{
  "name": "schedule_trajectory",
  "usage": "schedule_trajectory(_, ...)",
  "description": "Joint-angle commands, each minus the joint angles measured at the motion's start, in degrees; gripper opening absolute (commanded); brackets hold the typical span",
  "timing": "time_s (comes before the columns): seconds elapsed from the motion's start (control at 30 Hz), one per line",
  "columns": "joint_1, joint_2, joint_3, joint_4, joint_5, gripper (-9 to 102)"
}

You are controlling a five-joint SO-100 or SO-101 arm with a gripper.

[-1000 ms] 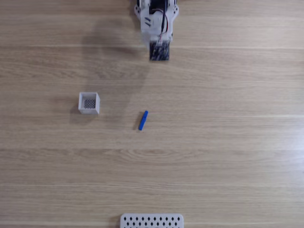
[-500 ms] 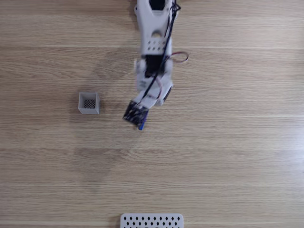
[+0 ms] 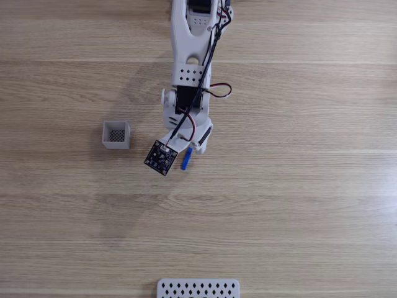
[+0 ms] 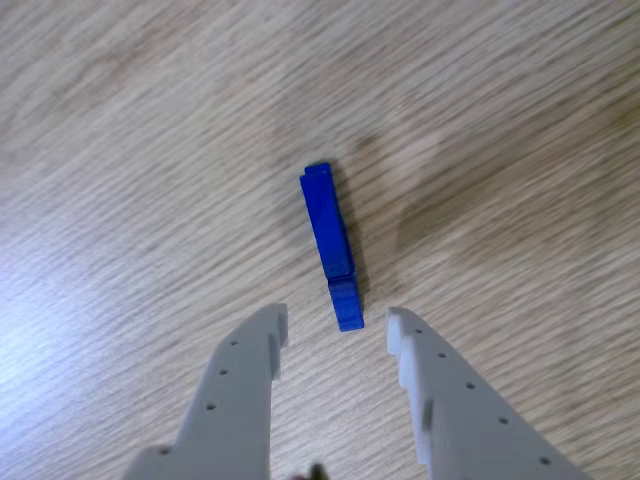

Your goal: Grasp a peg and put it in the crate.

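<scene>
The bright-blue peg [image 3: 185, 161] lies flat on the wooden table, its upper part covered by the arm in the fixed view. In the other view the peg [image 4: 331, 244] lies lengthwise just ahead of my gripper [image 4: 338, 325], whose two grey fingers [image 4: 250, 365] stand open on either side of its near end, above the table. Nothing is held. The crate [image 3: 116, 135], a small white open box with a dark mesh bottom, stands to the left of the arm in the fixed view.
The white arm [image 3: 189, 68] reaches down from the top edge of the fixed view, with a small black board [image 3: 160, 157] hanging at its wrist. A flat white plate with diamond holes [image 3: 198, 288] lies at the bottom edge.
The arm has stretched out from the top edge down to the peg, and its wrist now hangs over the peg's upper end. Peg and crate have not moved.
</scene>
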Motion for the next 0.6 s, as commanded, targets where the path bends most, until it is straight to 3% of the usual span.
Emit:
schedule_trajectory(0.0, 0.00, 1.14, -6.59, -0.62, 0.35, 17)
schedule_trajectory(0.47, 0.09, -1.49, -5.80, -5.63, 0.35, 16)
schedule_trajectory(0.57, 0.00, -1.49, -5.71, -4.92, 0.35, 11)
